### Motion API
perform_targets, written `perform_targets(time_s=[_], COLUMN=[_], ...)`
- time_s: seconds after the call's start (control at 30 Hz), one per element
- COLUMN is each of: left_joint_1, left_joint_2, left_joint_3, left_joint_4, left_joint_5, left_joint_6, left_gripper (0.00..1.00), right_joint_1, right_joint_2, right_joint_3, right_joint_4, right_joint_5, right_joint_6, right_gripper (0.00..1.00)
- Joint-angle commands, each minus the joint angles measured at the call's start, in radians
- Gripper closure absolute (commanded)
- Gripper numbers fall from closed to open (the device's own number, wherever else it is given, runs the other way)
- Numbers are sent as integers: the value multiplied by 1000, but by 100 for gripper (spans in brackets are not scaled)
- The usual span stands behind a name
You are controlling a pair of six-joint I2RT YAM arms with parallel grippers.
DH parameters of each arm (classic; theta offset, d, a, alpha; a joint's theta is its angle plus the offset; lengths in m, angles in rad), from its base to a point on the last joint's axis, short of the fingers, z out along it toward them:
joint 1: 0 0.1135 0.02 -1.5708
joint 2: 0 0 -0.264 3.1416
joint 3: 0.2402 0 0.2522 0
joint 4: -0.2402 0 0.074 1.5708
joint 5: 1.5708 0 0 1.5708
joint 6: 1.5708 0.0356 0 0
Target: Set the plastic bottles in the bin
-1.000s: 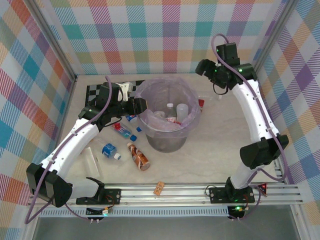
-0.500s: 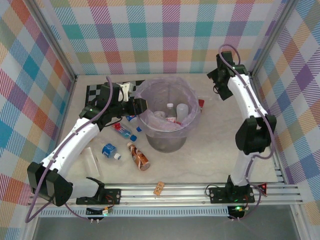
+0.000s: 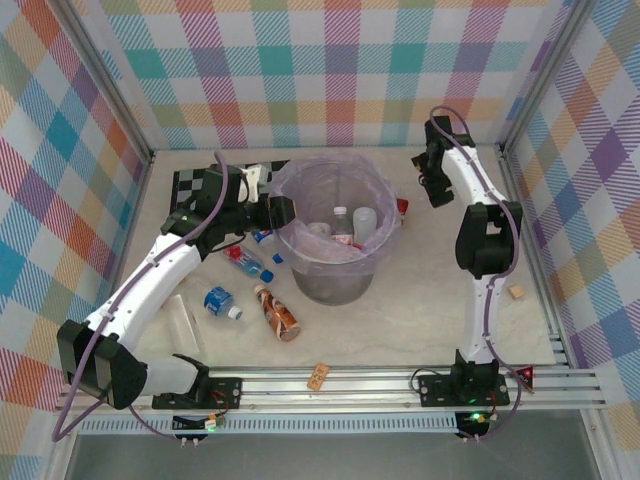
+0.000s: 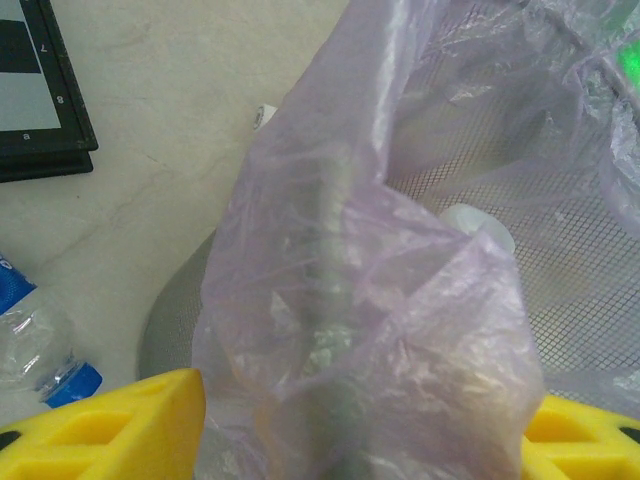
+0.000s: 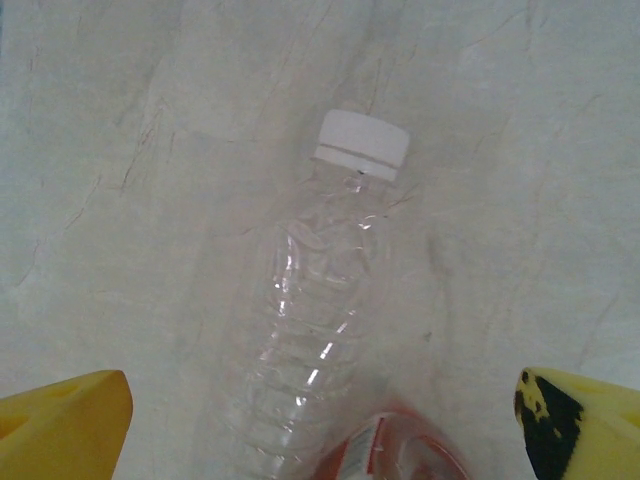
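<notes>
The bin is a grey bucket lined with a lilac bag, and it holds three bottles. My left gripper is part open around the bin's bag-covered left rim. My right gripper hangs open over a clear white-capped bottle that lies on the table between its fingers, untouched. Another bottle's red label shows just right of the bin. Left of the bin lie a blue-capped bottle, a blue-labelled bottle, a brown-labelled bottle and a clear one.
A black-and-white chequered board lies at the back left. Tan corks rest near the front rail and at the right. Checked walls close in the table on three sides.
My right arm swung away from the bin toward the back right and came down over the white-capped bottle, its jaws spreading wider. The left arm stayed put on the rim.
</notes>
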Motion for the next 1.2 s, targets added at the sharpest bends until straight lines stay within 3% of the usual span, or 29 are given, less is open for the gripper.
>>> perform_targets(time_s=[0.0, 0.4, 0.6, 0.83, 1.17], left_joint_1=[10, 12, 12, 13, 13], left_joint_2=[2, -10, -27, -26, -20], left_joint_3=[32, 35, 32, 37, 44], left_joint_4=[2, -9, -21, -27, -35], left_joint_5=[4, 0, -10, -10, -7], left_joint_6=[16, 18, 21, 26, 26], left_gripper=[39, 39, 38, 38, 38], right_joint_1=[-16, -28, -35, -42, -76], right_joint_2=[53, 179, 180, 148, -25], right_joint_3=[29, 97, 53, 23, 31], right_joint_4=[53, 106, 135, 127, 81], right_joint_5=[-63, -127, -161, -167, -127], right_joint_6=[52, 85, 117, 140, 16], right_gripper=[2, 4, 19, 48, 51])
